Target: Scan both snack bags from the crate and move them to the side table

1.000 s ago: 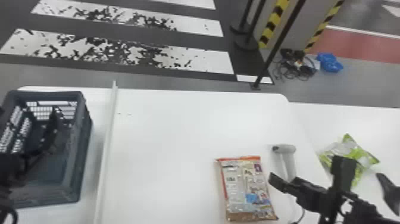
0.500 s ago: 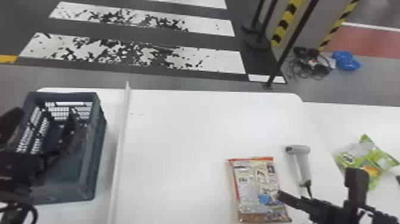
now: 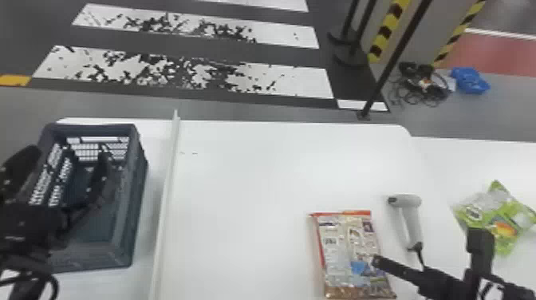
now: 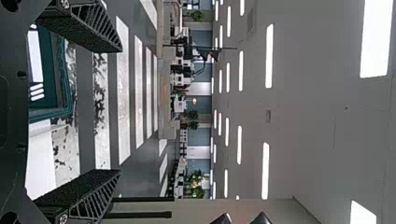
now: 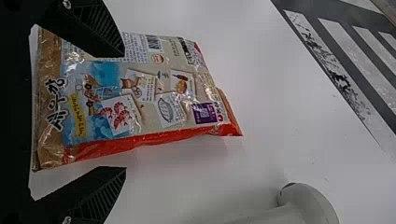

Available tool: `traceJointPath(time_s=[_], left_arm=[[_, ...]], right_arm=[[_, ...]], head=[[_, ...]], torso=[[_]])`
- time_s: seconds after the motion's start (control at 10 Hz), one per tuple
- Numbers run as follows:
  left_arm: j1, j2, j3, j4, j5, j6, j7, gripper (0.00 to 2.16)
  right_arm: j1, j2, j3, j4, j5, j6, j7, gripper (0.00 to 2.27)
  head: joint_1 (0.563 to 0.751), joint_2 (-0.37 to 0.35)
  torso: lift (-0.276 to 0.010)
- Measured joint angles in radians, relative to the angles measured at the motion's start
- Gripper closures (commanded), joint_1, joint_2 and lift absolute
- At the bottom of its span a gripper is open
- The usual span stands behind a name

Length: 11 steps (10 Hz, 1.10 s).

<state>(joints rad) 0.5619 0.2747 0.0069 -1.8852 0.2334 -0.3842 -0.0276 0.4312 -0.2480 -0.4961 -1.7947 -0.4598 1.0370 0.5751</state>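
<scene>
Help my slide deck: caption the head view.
Snack bag beside a scanner on a white table, crate left, green bag right.

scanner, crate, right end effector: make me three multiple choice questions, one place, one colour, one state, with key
1. Relative to the red-edged bag and green bag, where is the scanner?
A) Left of both
B) Between them
C) On the green bag

2. What colour is the crate?
A) Dark blue-grey
B) Yellow
C) White

3. How is the right end effector?
A) Shut, empty
B) Shut on the green bag
C) Open

B: red-edged bag on its left, green on its right.
A: its walls show it.
C: its fingers stand apart.
</scene>
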Motion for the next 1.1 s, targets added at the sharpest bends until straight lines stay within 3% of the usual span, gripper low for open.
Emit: traceJointPath(time_s=[0.5,0.8,0.9,1.0,1.1], left_arm=[[-0.001,0.001,-0.001,0.002,-0.001,0.000,0.000,0.07],[-0.007,0.000,0.001,0.005,0.002,0.000,-0.001,0.07],[-0.008,0.000,0.001,0.004,0.003,0.000,-0.001,0.07],[-0.009,0.000,0.000,0.004,0.003,0.000,-0.001,0.07],[-0.010,0.000,-0.001,0.004,0.003,0.000,-0.001,0.07]], right_arm=[[-0.067,-0.050,0.065,0.143,0.031,-0.008,0.148,0.09],[-0.096,-0.061,0.131,0.179,0.113,-0.039,0.171,0.17],[-0.105,-0.066,0.149,0.186,0.141,-0.048,0.173,0.41],[-0.117,-0.072,0.165,0.202,0.163,-0.055,0.176,1.45],[-0.128,-0.076,0.183,0.215,0.189,-0.064,0.176,2.21]], head=[[0.695,-0.130],[0.695,-0.102],[0.695,-0.102],[0.695,-0.103],[0.695,-0.104]], torso=[[-0.029],[-0.029],[-0.029],[-0.029],[-0.029]])
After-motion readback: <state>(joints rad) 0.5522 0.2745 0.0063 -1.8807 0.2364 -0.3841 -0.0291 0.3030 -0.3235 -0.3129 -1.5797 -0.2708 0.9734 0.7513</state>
